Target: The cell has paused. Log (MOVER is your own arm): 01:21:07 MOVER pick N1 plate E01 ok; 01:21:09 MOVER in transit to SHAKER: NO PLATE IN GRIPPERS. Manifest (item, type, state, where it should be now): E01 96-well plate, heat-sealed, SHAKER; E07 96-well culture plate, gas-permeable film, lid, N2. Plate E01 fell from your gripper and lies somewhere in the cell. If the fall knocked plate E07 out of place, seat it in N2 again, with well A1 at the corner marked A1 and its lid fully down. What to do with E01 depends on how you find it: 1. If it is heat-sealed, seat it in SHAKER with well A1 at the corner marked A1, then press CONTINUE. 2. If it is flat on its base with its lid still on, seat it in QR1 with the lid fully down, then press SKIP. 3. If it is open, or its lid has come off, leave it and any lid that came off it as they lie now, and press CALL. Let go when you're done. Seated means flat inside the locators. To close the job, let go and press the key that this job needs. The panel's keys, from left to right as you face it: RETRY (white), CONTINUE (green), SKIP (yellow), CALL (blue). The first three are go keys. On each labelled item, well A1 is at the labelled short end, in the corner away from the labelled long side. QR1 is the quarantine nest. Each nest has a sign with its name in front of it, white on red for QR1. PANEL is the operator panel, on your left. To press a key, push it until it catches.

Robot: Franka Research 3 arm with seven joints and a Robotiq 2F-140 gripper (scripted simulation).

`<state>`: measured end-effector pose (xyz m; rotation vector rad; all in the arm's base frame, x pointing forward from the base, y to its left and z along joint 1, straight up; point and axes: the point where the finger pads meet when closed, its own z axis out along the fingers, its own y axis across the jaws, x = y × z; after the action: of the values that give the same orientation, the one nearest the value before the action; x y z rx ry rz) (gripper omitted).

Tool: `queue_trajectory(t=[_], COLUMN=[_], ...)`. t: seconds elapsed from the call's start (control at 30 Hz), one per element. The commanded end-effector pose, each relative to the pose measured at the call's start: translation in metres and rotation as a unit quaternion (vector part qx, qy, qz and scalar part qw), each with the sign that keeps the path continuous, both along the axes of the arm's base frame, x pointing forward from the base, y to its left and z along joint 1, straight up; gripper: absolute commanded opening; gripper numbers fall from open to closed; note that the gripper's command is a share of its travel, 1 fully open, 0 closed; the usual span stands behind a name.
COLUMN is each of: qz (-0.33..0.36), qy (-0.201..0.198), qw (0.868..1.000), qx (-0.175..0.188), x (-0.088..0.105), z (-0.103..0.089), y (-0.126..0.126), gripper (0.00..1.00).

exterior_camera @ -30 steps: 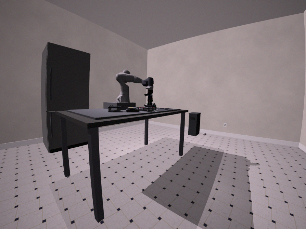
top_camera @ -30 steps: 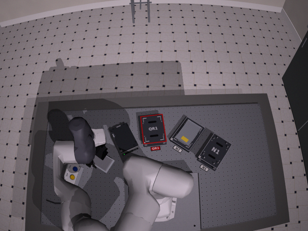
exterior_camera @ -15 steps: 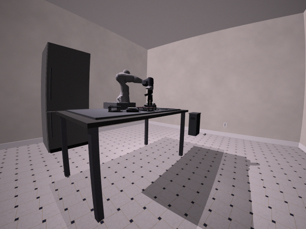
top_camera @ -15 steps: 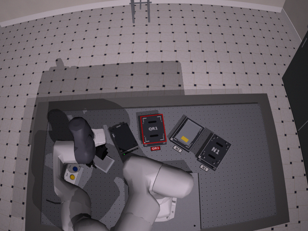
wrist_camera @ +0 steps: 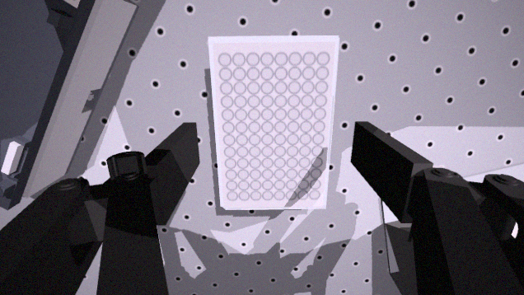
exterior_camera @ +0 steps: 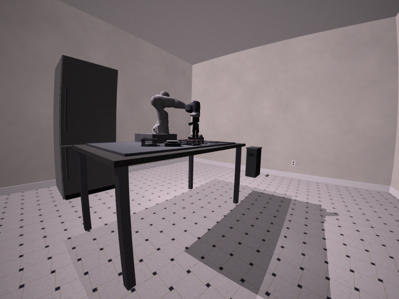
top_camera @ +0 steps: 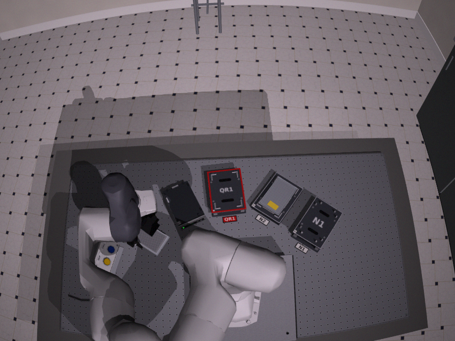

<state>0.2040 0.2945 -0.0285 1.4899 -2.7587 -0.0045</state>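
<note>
The fallen plate lies flat on the perforated deck, its rows of well rings facing up. I see no label on it, and cannot tell a seal from a clear lid. My gripper is open, its fingers on either side of the plate's long sides without touching. SHAKER is the dark unit beside it. QR1 is empty. A plate with a yellow label sits in N2 and looks level. PANEL shows its blue key and yellow key; the other keys are hidden.
N1 is an empty nest at the right. The QR1 sign, N2 sign and N1 sign stand before their nests. My arm crosses the deck between the panel and the nests. A small green light shows on SHAKER.
</note>
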Motion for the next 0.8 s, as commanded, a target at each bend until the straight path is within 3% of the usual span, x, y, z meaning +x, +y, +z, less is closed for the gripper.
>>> queue_trajectory(t=[0.0,0.77], qz=[0.003,0.003], qy=[-0.001,-0.001], qw=[1.0,1.0], qx=[0.001,0.001], x=[0.0006,0.0006], z=[-0.0005,-0.005], y=[0.0008,0.0008], gripper=[0.7,0.7])
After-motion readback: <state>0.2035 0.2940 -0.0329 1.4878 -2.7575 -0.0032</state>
